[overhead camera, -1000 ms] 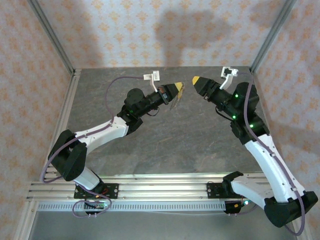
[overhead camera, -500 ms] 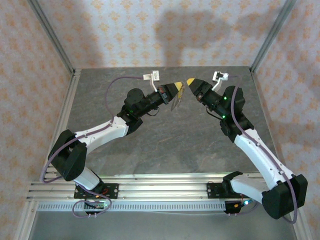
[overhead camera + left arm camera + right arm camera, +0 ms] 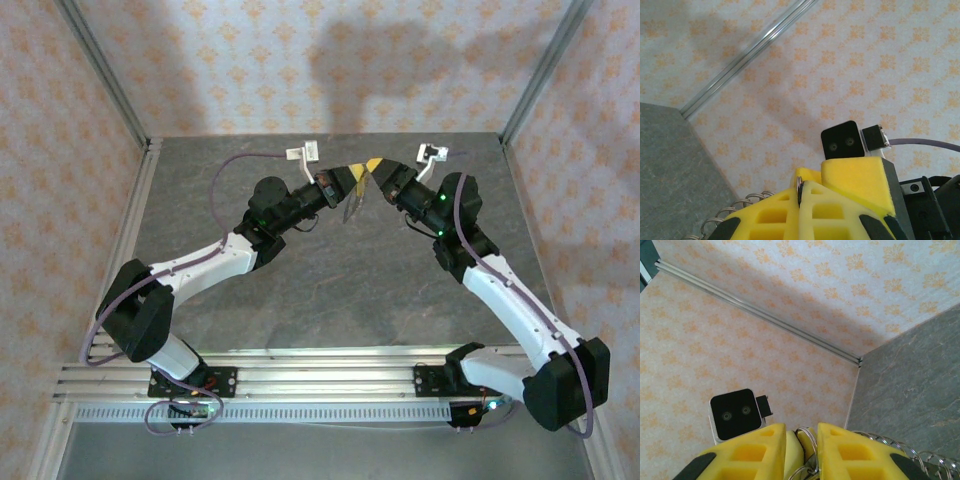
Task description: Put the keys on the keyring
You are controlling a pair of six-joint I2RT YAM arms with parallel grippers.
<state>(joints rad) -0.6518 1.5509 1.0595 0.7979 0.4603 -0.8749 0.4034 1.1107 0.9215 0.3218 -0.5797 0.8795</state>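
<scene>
A grey, stone-patterned bench (image 3: 330, 290) sits between walls (image 3: 300, 60) papered in an orange floral motif, framed by aluminium posts (image 3: 105, 72), a slotted metal rail (image 3: 320, 378) along its near edge.

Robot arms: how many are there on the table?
2. The left arm stretches from the near-left side toward the back middle; the right arm comes from the near-right side. None looks hidden.

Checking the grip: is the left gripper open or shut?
Shut. The left gripper's yellow fingers meet in the left wrist view, the keyring's wire pinched in their seam.
</scene>
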